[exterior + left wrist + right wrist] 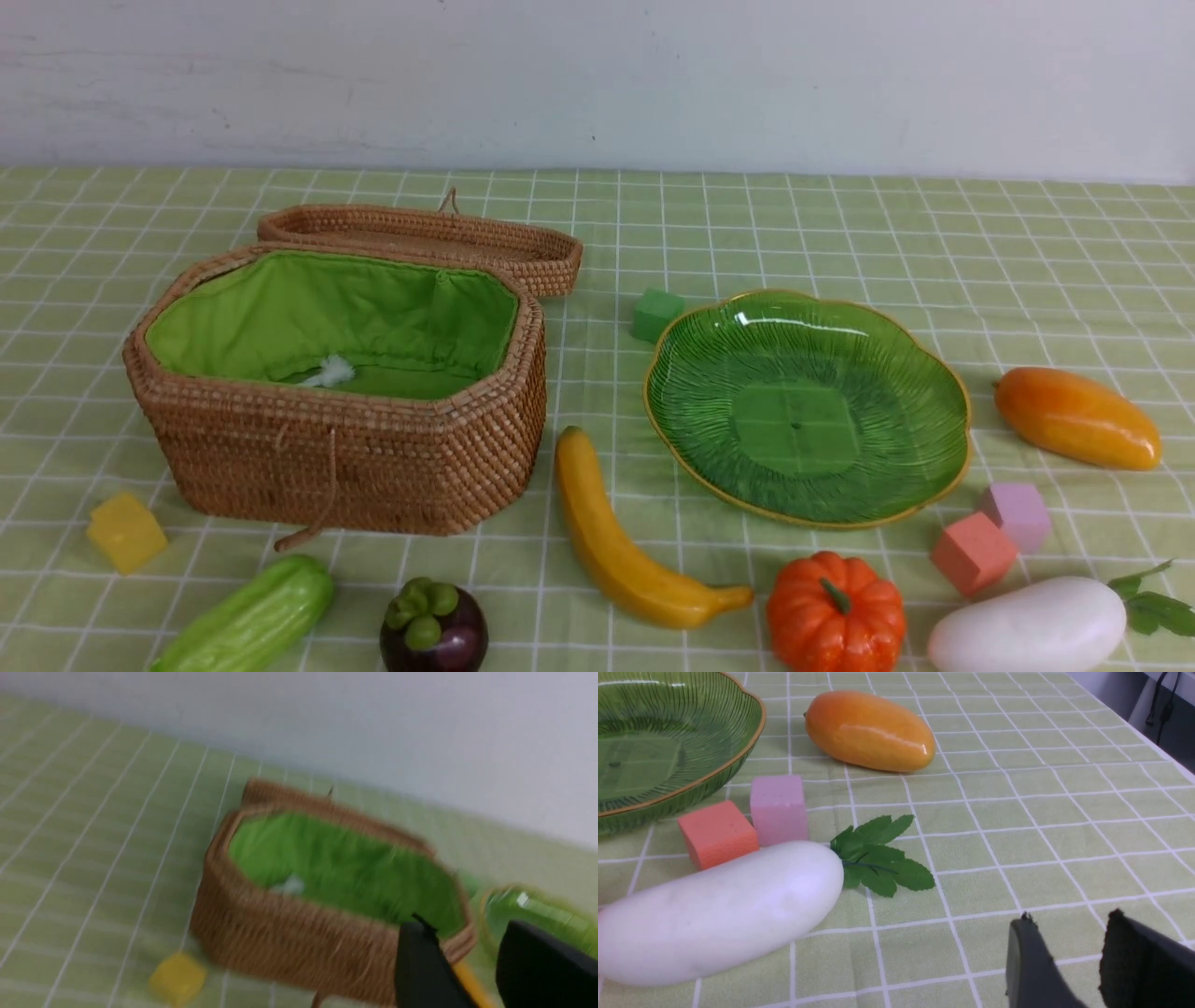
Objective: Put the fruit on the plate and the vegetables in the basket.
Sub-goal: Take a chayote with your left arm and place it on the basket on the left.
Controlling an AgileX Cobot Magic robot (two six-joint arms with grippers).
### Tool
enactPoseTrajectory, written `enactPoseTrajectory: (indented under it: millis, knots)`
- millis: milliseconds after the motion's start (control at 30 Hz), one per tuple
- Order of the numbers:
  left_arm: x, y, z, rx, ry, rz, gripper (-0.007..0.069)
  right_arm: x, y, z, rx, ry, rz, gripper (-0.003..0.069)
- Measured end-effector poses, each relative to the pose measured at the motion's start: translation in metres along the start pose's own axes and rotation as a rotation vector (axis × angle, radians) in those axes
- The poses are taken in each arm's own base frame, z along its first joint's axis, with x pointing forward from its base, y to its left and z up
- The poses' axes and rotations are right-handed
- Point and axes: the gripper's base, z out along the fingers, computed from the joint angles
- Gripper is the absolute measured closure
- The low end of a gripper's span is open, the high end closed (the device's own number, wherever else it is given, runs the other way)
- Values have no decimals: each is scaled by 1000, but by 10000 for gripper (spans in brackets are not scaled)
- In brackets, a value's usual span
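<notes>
1. Rattan basket (345, 467) with bright green lining sits on my left, lid flipped back
2. Ribbed green plate (803, 411), gold rim, on the right
3. Glossy banana (616, 551) lies between them, orange-yellow mango (1074, 417) just right of the plate, white radish (1027, 625) in front
4. I see the left gripper (465, 928) and right gripper (1070, 915) with jaws apart, gripping nothing

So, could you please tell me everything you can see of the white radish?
The radish is a smooth, plump white oblong, plastic-looking, with green leaves at one end. It lies on its side on the checked tablecloth at the robot's near right, just in front of an orange cube; whether they touch is unclear. Nothing grips it.
</notes>
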Motion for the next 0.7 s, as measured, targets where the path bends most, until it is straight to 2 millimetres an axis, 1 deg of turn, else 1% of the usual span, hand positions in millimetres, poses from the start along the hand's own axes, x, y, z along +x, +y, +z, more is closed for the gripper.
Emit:
enactPoseTrajectory:
  millis: [67, 100, 167, 267, 400, 500, 633, 667, 700]
  knots:
    - [7, 5, 15, -56, 125, 44, 386, 0, 0, 0, 0, 0, 0, 418]
    - [10, 8, 27, -87, 196, 59, 386, 0, 0, 0, 0, 0, 0, 418]
    - [15, 11, 42, -118, 285, 66, 386, 0, 0, 0, 0, 0, 0, 418]
    - [22, 15, 61, -144, 384, 58, 386, 0, 0, 0, 0, 0, 0, 418]
    - [30, 18, 81, -158, 480, 66, 386, 0, 0, 0, 0, 0, 0, 418]
    - [36, 19, 91, -135, 556, 135, 386, 0, 0, 0, 0, 0, 0, 418]
    - [47, 16, 96, -53, 692, 220, 386, 0, 0, 0, 0, 0, 0, 418]
    - [48, 16, 96, -45, 699, 231, 386, 0, 0, 0, 0, 0, 0, 418]
    - [50, 13, 96, 2, 731, 241, 386, 0, 0, 0, 0, 0, 0, 418]
